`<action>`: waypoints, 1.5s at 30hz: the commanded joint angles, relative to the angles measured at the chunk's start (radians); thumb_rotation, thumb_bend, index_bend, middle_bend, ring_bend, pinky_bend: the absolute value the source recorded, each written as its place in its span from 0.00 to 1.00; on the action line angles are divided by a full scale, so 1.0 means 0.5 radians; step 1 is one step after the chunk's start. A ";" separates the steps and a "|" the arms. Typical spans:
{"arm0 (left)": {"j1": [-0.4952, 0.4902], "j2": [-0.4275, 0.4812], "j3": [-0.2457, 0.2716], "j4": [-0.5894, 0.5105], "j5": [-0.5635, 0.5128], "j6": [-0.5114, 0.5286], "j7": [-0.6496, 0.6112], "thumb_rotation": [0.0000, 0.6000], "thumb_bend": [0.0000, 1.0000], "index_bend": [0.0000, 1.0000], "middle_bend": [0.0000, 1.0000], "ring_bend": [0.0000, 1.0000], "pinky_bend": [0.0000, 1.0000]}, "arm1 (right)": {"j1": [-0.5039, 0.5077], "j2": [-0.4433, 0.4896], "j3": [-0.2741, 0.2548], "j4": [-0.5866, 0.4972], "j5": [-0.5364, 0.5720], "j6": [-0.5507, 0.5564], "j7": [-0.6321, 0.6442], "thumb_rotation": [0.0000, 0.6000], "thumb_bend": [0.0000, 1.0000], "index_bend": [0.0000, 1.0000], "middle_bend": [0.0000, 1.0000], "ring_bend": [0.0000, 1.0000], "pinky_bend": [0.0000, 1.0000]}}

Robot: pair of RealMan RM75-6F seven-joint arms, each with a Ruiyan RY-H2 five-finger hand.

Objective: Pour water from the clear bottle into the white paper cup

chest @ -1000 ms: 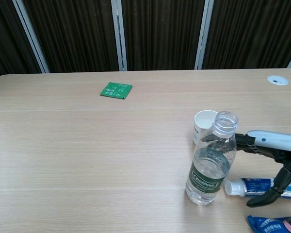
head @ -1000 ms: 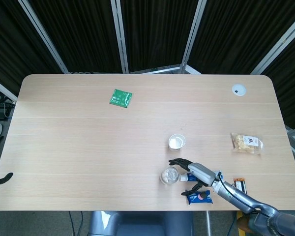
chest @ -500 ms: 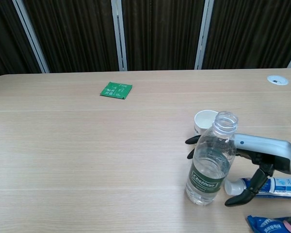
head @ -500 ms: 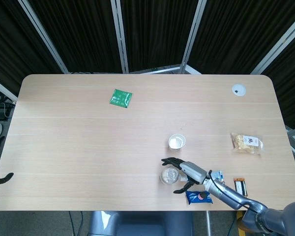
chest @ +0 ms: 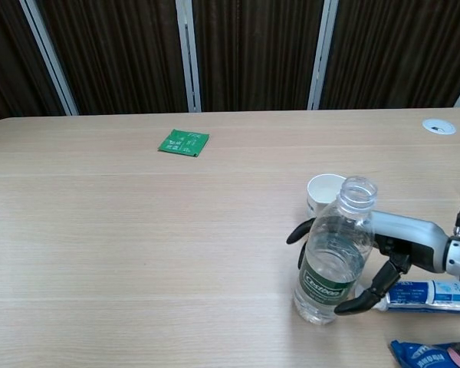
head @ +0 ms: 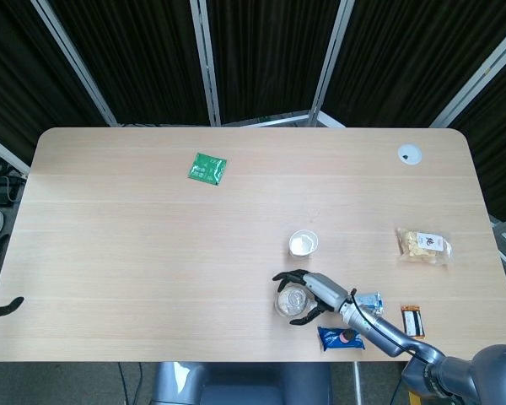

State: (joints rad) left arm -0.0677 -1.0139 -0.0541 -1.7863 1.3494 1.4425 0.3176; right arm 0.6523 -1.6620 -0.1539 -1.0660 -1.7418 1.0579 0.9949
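Observation:
The clear bottle stands upright and uncapped on the table, partly filled, with a green label; from above it shows as a round rim. The white paper cup stands just behind it, upright and separate. My right hand reaches in from the right at the bottle's height. Its fingers curve round the far side and the thumb lies at the near side by the base, still spread. Only a dark tip of my left hand shows at the table's left edge.
A toothpaste tube lies under my right forearm, with a blue snack packet at the front edge. A green sachet lies far left at the back, a crisps bag to the right, and a small dark bar beside the tube.
My right hand has slid left and its fingers have wrapped further round the bottle. The bottle and the cup have not moved.

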 commanded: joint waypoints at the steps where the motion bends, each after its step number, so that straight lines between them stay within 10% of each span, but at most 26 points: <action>1: -0.001 -0.001 0.001 -0.001 -0.001 0.001 0.002 1.00 0.00 0.00 0.00 0.00 0.00 | 0.001 -0.003 0.002 -0.011 0.007 0.007 0.011 1.00 0.10 0.37 0.51 0.35 0.23; 9: 0.002 -0.002 0.012 -0.010 0.015 0.016 0.005 1.00 0.00 0.00 0.00 0.00 0.00 | -0.014 0.035 0.010 -0.119 0.068 0.019 0.092 1.00 0.32 0.48 0.59 0.43 0.29; 21: 0.006 0.021 0.032 -0.029 0.058 0.024 -0.036 1.00 0.00 0.00 0.00 0.00 0.00 | -0.073 0.370 0.051 -0.402 0.096 0.227 0.011 1.00 0.37 0.48 0.59 0.43 0.31; 45: 0.013 0.054 0.052 -0.052 0.104 0.035 -0.094 1.00 0.00 0.00 0.00 0.00 0.00 | -0.189 0.529 0.339 -0.149 0.597 0.056 -0.897 1.00 0.46 0.48 0.60 0.44 0.33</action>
State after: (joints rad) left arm -0.0614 -0.9870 -0.0282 -1.8122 1.4015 1.4601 0.2709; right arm 0.5586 -1.3835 0.0151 -1.1637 -1.4431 1.0953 0.5911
